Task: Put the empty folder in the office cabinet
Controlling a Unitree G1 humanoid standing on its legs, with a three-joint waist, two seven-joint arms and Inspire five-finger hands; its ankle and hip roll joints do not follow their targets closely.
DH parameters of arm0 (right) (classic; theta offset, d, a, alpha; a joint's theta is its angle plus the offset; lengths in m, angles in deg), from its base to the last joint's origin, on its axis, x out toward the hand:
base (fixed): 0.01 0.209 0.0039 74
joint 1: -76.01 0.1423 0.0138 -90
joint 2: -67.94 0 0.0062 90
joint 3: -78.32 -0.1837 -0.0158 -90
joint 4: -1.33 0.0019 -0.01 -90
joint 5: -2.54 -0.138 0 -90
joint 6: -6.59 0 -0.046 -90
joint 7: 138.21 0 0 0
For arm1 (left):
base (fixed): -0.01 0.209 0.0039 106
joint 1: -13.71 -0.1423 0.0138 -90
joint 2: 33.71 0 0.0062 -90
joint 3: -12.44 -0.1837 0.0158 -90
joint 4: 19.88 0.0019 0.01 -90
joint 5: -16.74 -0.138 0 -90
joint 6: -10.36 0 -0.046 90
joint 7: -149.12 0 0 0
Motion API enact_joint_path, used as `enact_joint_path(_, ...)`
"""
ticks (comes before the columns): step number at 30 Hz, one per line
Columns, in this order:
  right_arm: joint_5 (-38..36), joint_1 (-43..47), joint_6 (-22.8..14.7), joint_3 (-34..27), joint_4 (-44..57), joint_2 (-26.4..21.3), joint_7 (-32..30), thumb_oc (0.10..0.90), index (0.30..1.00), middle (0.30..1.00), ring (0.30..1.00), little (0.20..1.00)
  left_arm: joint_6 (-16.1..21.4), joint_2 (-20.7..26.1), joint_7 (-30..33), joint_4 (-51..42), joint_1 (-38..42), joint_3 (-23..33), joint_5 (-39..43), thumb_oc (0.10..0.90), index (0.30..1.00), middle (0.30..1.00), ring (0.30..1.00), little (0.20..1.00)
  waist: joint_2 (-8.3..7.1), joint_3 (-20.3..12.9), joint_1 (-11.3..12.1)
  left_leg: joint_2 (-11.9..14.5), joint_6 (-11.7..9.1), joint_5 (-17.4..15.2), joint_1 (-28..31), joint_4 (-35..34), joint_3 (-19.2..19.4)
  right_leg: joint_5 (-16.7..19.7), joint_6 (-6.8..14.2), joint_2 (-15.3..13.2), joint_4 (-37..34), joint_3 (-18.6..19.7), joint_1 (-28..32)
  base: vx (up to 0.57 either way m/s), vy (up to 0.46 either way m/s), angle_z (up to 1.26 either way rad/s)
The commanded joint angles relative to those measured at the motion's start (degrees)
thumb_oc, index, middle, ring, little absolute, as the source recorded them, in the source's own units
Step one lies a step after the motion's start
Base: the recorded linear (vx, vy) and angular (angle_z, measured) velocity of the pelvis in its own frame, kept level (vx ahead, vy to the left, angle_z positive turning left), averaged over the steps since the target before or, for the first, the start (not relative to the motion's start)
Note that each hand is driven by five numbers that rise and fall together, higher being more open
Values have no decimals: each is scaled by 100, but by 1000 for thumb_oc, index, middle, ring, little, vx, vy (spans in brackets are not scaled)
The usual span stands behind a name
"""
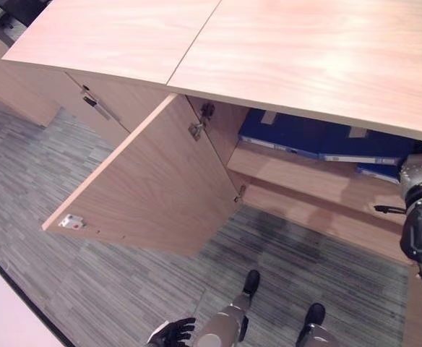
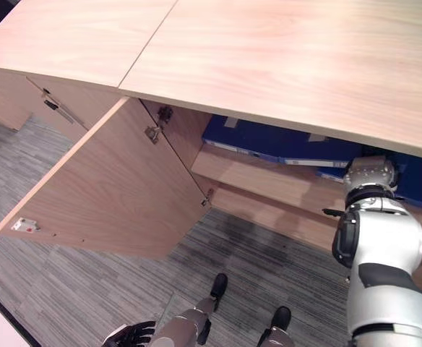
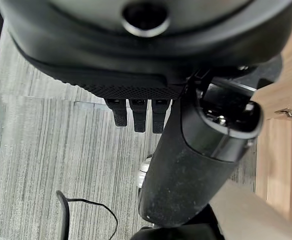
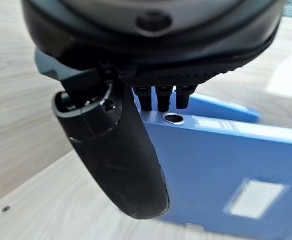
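Note:
A blue folder [image 4: 226, 165] with a white label and a finger hole in its spine lies flat on the wooden shelf [image 4: 46, 210] inside the cabinet. My right hand [image 4: 116, 150] is right at it, open, with straight fingers [image 4: 158, 97] reaching the spine edge and the thumb beside it. From the head, blue folders [image 2: 269, 141] lie on the shelf [image 1: 305, 177] under the cabinet top [image 1: 269, 50], and my right forearm [image 2: 377, 231] runs in under that top, which hides the hand. My left hand [image 1: 171, 332] hangs low over the carpet, open and holding nothing.
The cabinet door [image 1: 153, 181] stands swung wide open to the left, its edge jutting out over the grey carpet [image 1: 305, 267]. A closed neighbouring door with a metal handle [image 1: 95, 107] is further left. A pale edge [image 1: 1, 311] runs along the lower left corner.

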Motion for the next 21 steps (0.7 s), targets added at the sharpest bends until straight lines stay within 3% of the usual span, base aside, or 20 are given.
enact_joint_path(1,236,178,-3,378,383,-1116,430,800,900,900,900,900,306,-63,-169,-139,146,-209,-170,800,900,900,900,900,24,309,240,72,-147,-1094,577,-47,-230,-291,-12,15,-659,-96,602,0,0,0)
enact_joint_path(5,169,-65,193,245,59,-1689,678,800,900,900,900,900,390,113,-332,-347,-69,-308,-417,800,900,900,900,900,242,273,412,8,-143,-1057,540,-52,-295,-313,24,-75,-589,-143,552,-26,16,10)
enact_joint_path(11,109,-140,214,201,52,-2075,808,800,900,900,900,900,416,227,-400,-427,-149,-358,-482,800,900,900,900,900,402,276,524,-1,-173,-1192,560,-27,-307,-638,27,-215,-248,-100,429,1,-8,12)
enact_joint_path(12,144,-44,204,240,95,-2195,853,800,900,900,900,900,443,285,-382,-441,-136,-355,-500,800,900,900,900,900,472,408,532,-55,-180,-1275,352,346,-255,-674,22,-283,76,-49,233,-94,16,14)
enact_joint_path(13,147,-14,207,253,87,-2209,857,800,900,900,900,900,442,280,-382,-447,-122,-355,-498,800,900,900,900,900,466,419,538,-82,-178,-1319,295,433,-245,-701,24,-309,149,-27,176,-181,7,17)
enact_joint_path(16,335,432,228,603,126,-2499,905,800,900,900,900,900,488,518,-319,-520,-46,-377,-616,800,900,900,900,900,467,673,589,-268,-203,-1735,-512,1678,-134,-998,-1,-522,1176,155,-502,-150,-49,18)
enact_joint_path(21,555,876,267,1102,162,-2663,954,800,900,900,900,900,527,651,-287,-646,-75,-437,-661,800,900,900,900,900,454,733,548,-327,-179,-2028,-1141,2337,-4,-1260,7,-639,1986,404,-1250,-52,-10,7)
